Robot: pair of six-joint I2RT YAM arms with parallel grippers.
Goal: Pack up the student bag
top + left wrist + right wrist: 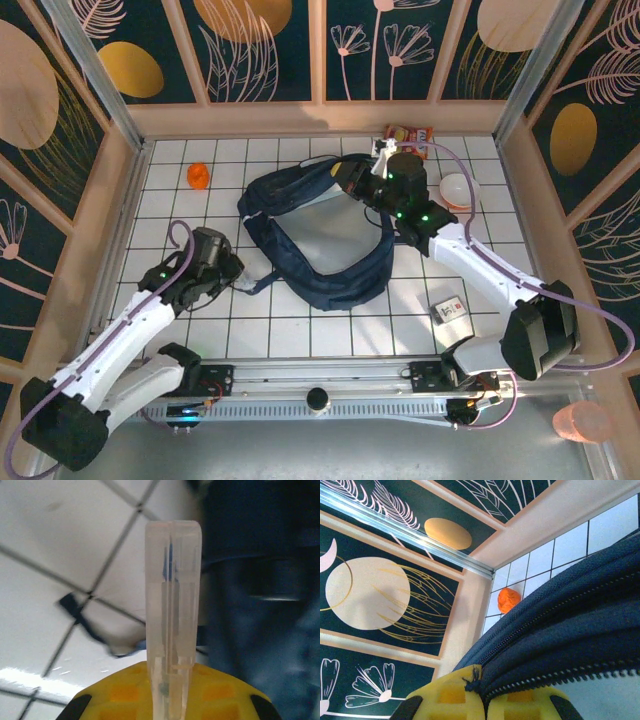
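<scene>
The student bag (pixel 330 270), a navy-blue backpack, lies open in the middle of the tiled table with its pale lining showing. My right gripper (pixel 368 183) is at the bag's far right rim, shut on the zipper edge (pixel 555 645); the fabric is pinched between its jaws (pixel 482 677). My left gripper (pixel 238 278) sits low at the bag's near left corner. Its yellow fingers (pixel 172 527) are shut on a clear plastic case, with a thin blue streak showing in it. A thin dark strap (pixel 82 622) of the bag runs across the tiles to that grip. The bag's blue side (pixel 260 630) rises just right of the fingers.
An orange lump (pixel 198 176) (pixel 509 600) lies at the far left. A red snack packet (pixel 410 135) and a white bowl (pixel 460 190) sit at the far right. A small box (pixel 452 311) lies near the right arm's base. Patterned walls enclose the table.
</scene>
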